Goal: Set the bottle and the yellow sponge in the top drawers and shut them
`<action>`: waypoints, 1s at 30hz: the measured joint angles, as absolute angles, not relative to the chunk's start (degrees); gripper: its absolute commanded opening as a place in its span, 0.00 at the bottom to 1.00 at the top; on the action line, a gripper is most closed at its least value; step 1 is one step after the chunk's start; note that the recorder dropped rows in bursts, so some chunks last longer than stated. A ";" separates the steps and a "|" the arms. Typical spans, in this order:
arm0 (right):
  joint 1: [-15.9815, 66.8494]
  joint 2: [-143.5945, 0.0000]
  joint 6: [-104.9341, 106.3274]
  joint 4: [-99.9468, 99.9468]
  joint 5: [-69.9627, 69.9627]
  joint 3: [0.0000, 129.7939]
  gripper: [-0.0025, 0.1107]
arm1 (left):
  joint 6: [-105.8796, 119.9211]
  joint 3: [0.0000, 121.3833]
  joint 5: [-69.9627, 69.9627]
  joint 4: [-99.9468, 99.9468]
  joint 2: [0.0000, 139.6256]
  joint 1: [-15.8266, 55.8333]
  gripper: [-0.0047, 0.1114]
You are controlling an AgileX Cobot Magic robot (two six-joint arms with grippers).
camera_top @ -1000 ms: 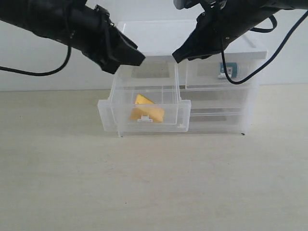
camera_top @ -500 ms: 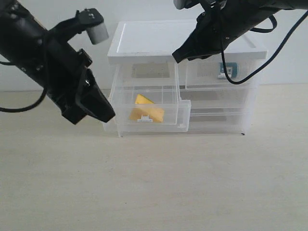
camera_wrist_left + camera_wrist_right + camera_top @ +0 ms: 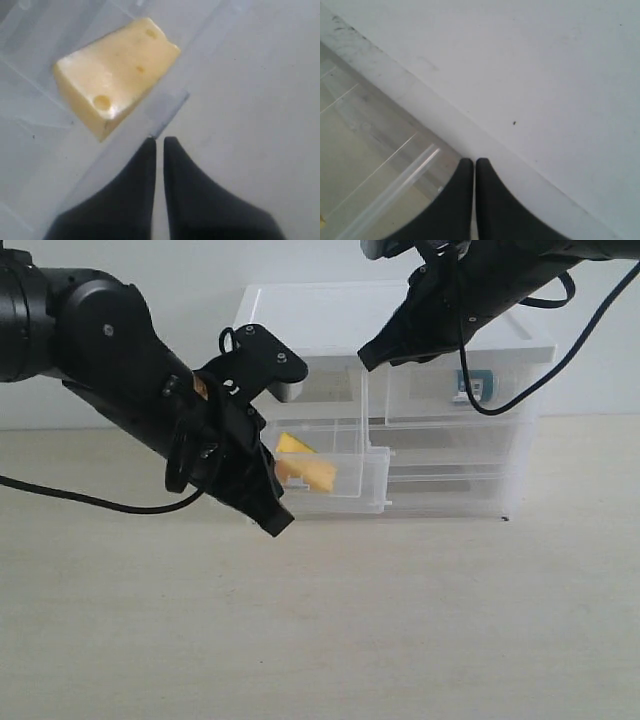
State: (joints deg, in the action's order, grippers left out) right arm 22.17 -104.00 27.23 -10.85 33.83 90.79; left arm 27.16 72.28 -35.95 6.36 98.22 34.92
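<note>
We see the left tool [image 3: 278, 525] low in front of the drawer unit [image 3: 320, 320], its two black fingers pressed together with nothing between them. In the left wrist view the left tool [image 3: 159, 140] points at the small white handle [image 3: 167, 111] on the front of the left top drawer [image 3: 30, 115]; whether the tips touch it we cannot tell. That left top drawer [image 3: 360, 475] stands pulled partway out of the unit, and the yellow sponge [image 3: 308, 470] lies inside it, near its front wall. Seen from the wrist, the yellow sponge [image 3: 115, 70] is a pale wedge with small holes. The right top drawer [image 3: 440, 405] sits pushed in, and the bottle [image 3: 472, 383] shows through its clear front. The right tool [image 3: 366, 358] hangs at the front edge of the unit's white top, above the seam between the two top drawers; the right tool [image 3: 474, 161] is also pressed together and empty. The unit stands on the pale desk [image 3: 400, 620].
</note>
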 measured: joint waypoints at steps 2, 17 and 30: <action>22.17 -104.00 27.23 -10.85 33.83 90.79 0.02 | 26.67 72.16 -32.92 5.72 98.37 34.92 0.08; 22.17 -104.00 27.23 -10.94 33.83 90.79 0.02 | 26.02 72.16 -14.82 5.32 101.89 32.32 0.08; 22.17 -104.00 27.23 -10.94 33.83 90.79 0.02 | 26.00 74.63 -4.05 5.17 107.54 29.49 0.08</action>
